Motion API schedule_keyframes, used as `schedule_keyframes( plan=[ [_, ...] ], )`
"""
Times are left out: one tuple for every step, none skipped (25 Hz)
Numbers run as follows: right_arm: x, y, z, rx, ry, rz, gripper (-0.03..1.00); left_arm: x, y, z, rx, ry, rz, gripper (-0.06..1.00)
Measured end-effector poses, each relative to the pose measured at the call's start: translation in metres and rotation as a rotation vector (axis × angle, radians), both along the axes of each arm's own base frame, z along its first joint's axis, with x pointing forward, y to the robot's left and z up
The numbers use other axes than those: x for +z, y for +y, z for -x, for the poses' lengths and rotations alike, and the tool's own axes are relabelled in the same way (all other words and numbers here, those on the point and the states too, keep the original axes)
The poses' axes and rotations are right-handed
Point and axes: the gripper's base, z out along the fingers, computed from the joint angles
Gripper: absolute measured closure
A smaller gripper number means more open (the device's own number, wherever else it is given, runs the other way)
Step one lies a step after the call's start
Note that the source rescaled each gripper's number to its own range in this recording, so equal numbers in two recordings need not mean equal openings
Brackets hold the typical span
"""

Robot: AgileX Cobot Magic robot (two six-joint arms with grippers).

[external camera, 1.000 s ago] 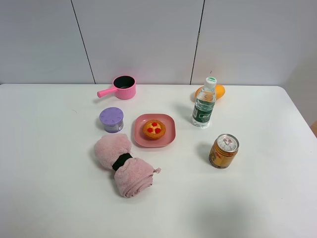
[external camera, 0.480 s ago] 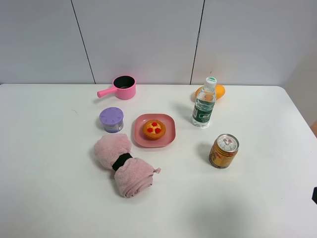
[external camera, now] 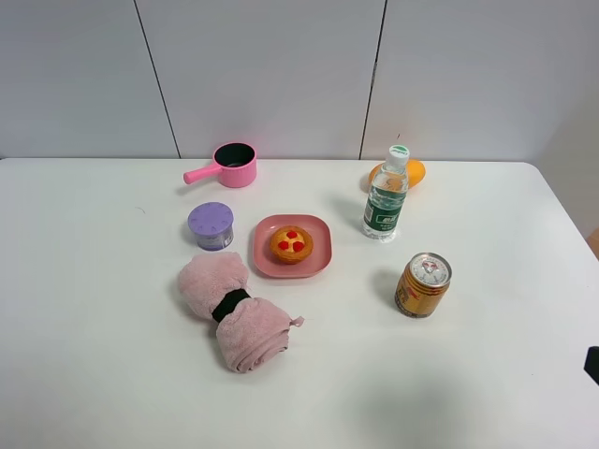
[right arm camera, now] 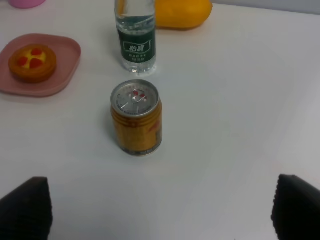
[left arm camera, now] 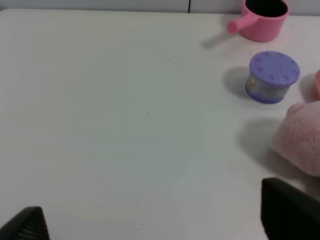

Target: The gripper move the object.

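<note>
- Since half a second ago, only the black claw of the right gripper [external camera: 592, 364] has shifted, showing a little more at the right edge of the high view; everything on the table has kept its place.
- Small round toy tart [external camera: 291, 244], orange-brown crust, yellow top with red dots, sits in the middle of a pink rounded-square plate [external camera: 318, 263], untouched by either gripper.
- Just left of the plate stands a short lilac tub with a round lid [external camera: 211, 225]; in front of both lies a rolled pink towel bound with a black band [external camera: 234, 311].
- Behind them, near the wall, is a pink toy saucepan with a side handle [external camera: 233, 165].
- Right of the plate stands a clear plastic water bottle with a green label [external camera: 386, 196], and a plain orange fruit [external camera: 413, 172] lies behind it.
- Gold drink can [external camera: 422, 284] stands upright nearer the front, apart from the bottle.
- Right gripper's jaws are spread wide, the can well ahead of them.
- Left gripper [left arm camera: 160, 227] has its fingers wide apart over the bare white table [left arm camera: 110, 125], holding nothing.
</note>
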Motion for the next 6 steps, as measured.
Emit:
schedule_keyframes(
  plan=[
    [-0.0003, 0.0, 0.0001, 0.0, 0.003, 0.0, 0.03, 0.0, 0.0, 0.0, 0.0, 0.0, 0.0, -0.06],
    [-0.001, 0.0, -0.0001, 0.001, 0.006, 0.0, 0.03, 0.0, 0.0, 0.0, 0.0, 0.0, 0.0, -0.06],
    [-0.0013, 0.0001, -0.0002, 0.001, 0.009, 0.0, 0.03, 0.0, 0.0, 0.0, 0.0, 0.0, 0.0, -0.06],
    [-0.0014, 0.0002, -0.0001, 0.002, 0.01, -0.001, 0.03, 0.0, 0.0, 0.0, 0.0, 0.0, 0.0, -0.06],
    [-0.0014, 0.0002, -0.0001, 0.002, 0.01, -0.001, 0.03, 0.0, 0.0, 0.0, 0.0, 0.0, 0.0, -0.06],
    [-0.0014, 0.0002, -0.0001, 0.002, 0.01, -0.001, 0.03, 0.0, 0.0, 0.0, 0.0, 0.0, 0.0, -0.06]
  ],
)
